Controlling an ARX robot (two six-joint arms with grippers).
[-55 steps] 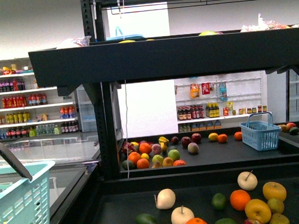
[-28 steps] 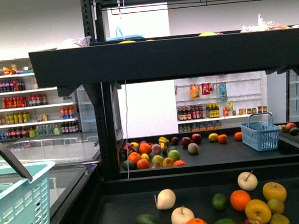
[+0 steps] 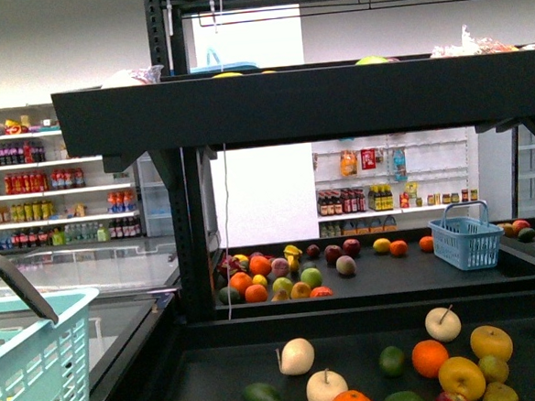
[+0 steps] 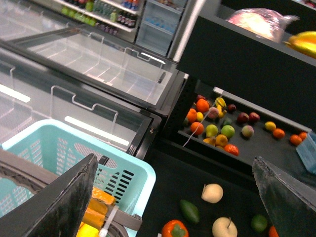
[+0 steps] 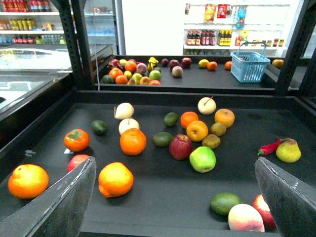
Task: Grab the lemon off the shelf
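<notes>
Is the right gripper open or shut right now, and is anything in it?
Open and empty. In the right wrist view the right gripper has its two fingers spread wide apart, with only the shelf tray and loose fruit between them.

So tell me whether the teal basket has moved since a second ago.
No. In the front view the teal basket sits in the same spot against the glass freezer beside it; its rim and dark handle line up as before.
</notes>
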